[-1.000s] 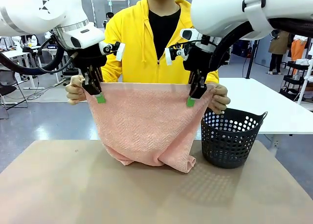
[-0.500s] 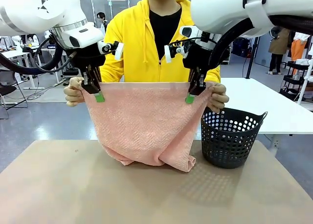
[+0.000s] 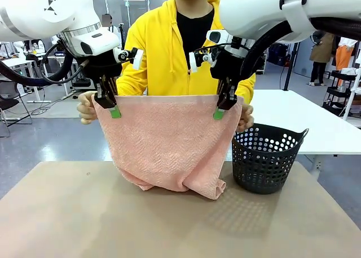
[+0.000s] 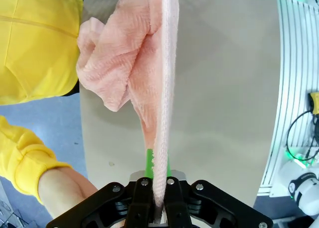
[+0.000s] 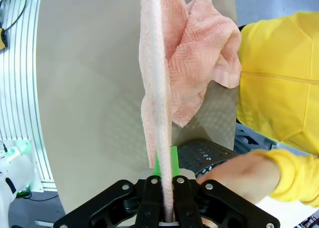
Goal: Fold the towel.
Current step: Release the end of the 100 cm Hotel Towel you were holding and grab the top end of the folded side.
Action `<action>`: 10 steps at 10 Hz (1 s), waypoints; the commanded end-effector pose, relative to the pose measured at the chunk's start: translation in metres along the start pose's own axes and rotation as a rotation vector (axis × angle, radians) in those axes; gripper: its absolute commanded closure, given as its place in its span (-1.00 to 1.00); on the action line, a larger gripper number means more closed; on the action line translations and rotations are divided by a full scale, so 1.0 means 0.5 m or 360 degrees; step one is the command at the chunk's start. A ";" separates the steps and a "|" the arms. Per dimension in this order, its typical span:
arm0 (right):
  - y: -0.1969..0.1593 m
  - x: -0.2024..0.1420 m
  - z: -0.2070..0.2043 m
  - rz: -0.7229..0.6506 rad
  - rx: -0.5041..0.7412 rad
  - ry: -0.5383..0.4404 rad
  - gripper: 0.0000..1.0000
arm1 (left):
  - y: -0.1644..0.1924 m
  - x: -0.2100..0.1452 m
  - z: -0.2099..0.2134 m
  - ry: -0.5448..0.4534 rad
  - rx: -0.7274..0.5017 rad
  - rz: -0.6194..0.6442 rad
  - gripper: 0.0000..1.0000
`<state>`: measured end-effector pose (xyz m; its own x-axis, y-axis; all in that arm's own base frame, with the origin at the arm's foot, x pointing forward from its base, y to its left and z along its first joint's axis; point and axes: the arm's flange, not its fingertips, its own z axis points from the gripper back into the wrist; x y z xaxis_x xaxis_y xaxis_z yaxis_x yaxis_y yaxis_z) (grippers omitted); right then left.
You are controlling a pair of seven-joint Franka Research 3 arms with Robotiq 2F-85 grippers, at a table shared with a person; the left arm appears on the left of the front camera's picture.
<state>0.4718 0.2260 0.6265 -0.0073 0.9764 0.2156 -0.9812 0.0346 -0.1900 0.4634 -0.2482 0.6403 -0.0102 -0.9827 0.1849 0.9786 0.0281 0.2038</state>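
The salmon-pink towel (image 3: 169, 139) hangs as a flat sheet above the tan table (image 3: 79, 224), its lower end bunched on the tabletop. My left gripper (image 3: 114, 111) is shut on the towel's top edge near the left corner, and my right gripper (image 3: 219, 112) is shut on the same edge near the right corner. Looking down from the left wrist, the towel (image 4: 159, 88) runs straight out of the closed fingers (image 4: 144, 195). From the right wrist, the towel (image 5: 158, 88) likewise leaves the closed fingers (image 5: 151, 195). The person's hands (image 3: 86, 109) (image 3: 246, 118) sit just outside both corners.
A black perforated basket (image 3: 268, 156) stands on the table right of the towel, close to its folds. The person in a yellow hoodie (image 3: 169, 49) stands right behind the towel. Bare tabletop lies in front of the towel.
The person's hand at picture right is still at the towel's edge, just below the gripper. Both grippers keep their hold at nearly the same height.
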 end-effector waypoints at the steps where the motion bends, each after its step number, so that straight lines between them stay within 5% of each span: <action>1: -0.001 -0.002 0.001 -0.0002 -0.0002 0.0002 1.00 | 0.002 -0.002 0.001 0.0000 0.0006 0.0001 1.00; 10: -0.001 -0.002 0.001 -0.0002 -0.0002 0.0002 1.00 | 0.002 -0.002 0.001 0.0000 0.0006 0.0001 1.00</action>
<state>0.4718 0.2260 0.6265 -0.0073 0.9765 0.2156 -0.9812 0.0346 -0.1900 0.4635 -0.2480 0.6403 -0.0098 -0.9827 0.1848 0.9786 0.0286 0.2038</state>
